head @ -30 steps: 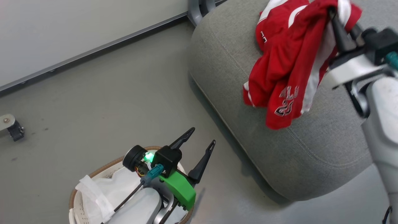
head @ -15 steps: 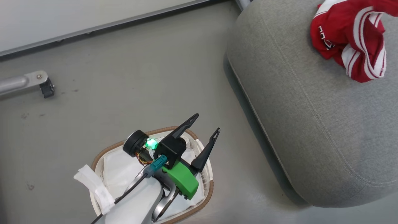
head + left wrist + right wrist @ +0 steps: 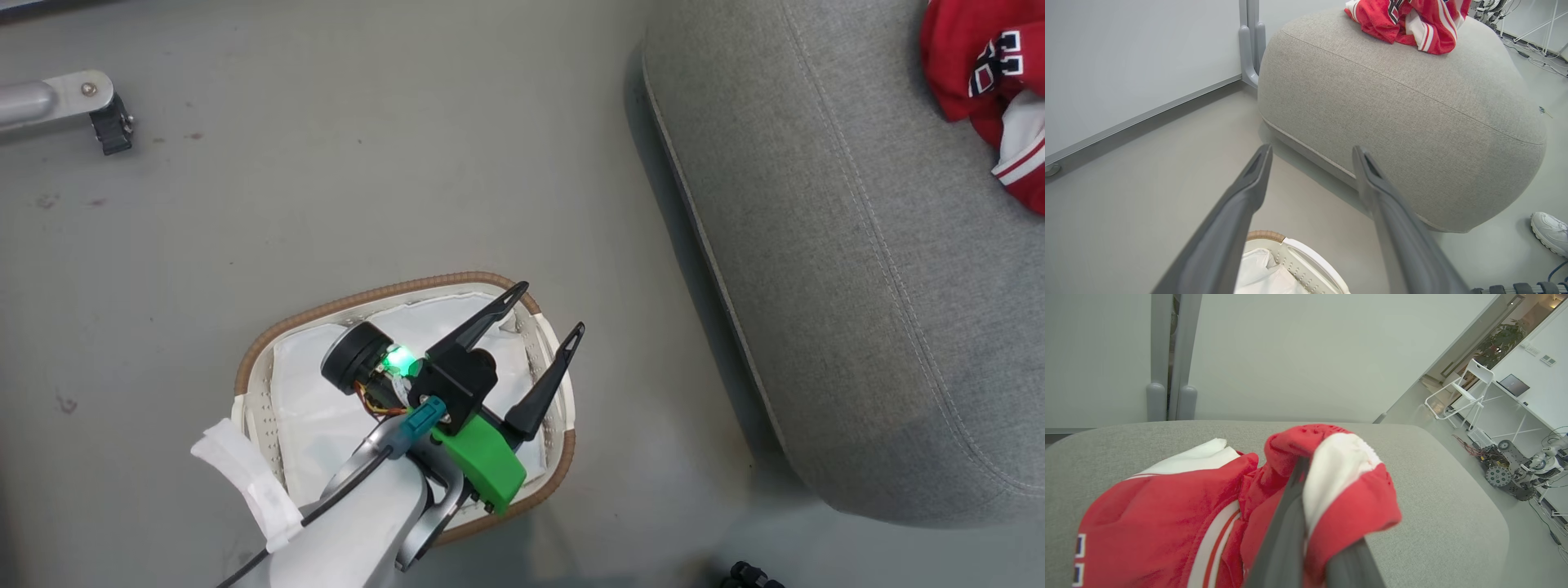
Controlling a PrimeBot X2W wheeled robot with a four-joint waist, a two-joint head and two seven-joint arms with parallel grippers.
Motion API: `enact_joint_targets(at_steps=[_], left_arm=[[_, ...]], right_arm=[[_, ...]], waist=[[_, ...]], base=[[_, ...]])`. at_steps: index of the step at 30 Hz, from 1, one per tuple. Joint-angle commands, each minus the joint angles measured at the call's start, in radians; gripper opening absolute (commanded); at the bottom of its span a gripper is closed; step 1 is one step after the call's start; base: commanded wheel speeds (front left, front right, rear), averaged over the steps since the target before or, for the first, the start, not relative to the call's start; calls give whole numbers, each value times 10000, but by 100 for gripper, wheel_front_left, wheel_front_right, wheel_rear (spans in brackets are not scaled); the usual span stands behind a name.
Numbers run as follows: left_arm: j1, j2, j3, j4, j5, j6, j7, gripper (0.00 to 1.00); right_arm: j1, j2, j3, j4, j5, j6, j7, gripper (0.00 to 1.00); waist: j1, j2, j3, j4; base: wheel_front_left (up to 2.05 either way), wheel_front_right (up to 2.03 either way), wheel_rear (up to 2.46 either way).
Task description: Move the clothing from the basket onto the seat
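Evidently the right gripper [image 3: 1303,486] is clamped on a red-and-white fold of the clothing [image 3: 1167,514] at the lower middle of the right wrist view. The rest of the bundle is draped on the seat [image 3: 1433,477], so the cloth looks set down but not yet let go. At the lower centre of the head view, the left gripper [image 3: 551,306] hangs spread wide and empty above the basket [image 3: 326,306], where white liner [image 3: 310,392] shows, probably parked clear.
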Motion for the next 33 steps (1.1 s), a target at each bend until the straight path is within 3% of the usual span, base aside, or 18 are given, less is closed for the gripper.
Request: enact_joint_targets(at_steps=[1, 3, 4, 6, 7, 17, 25, 33], left_arm=[[-163, 62, -49, -72, 109, -2, 57, 100], [-122, 115, -89, -86, 93, -2, 84, 100], [-90, 142, -85, -97, 70, 11, 101, 100], [-2, 186, -85, -109, -10, 22, 116, 100], [49, 184, -65, -112, -43, 32, 94, 100], [611, -40, 455, 59, -830, 311, -346, 100], [1072, -244, 1029, 273, -1379, 503, -659, 100], [1673, -575, 1991, 408, -1854, 993, -803, 100]], right_arm=[[258, 160, -172, 110, -142, -14, -100, 0], [498, 453, -357, 239, -347, -14, -161, 0], [613, 563, -421, 264, -436, -14, -187, 15], [851, 804, -534, 251, -621, -14, -217, 87], [997, 984, -572, 215, -711, -14, -219, 100], [3111, 2222, 183, -1403, -228, -14, -242, 100], [4397, 1986, 1157, -2265, 529, -15, -243, 100], [4538, 2015, 1166, -2976, 908, -15, -244, 100]], waist=[[-1, -1, 134, -2], [-1, -1, 141, -74], [-1, -1, 129, -121], [-1, -1, 76, -220], [-1, -1, 26, -274], [-1, -1, -1174, -815], [-1, -1, -2513, -845], [-1, -1, -3700, -129]], base=[[0, 0, 0], [0, 0, 0], [0, 0, 0], [0, 0, 0], [0, 0, 0], [0, 0, 0], [0, 0, 0], [0, 0, 0]])
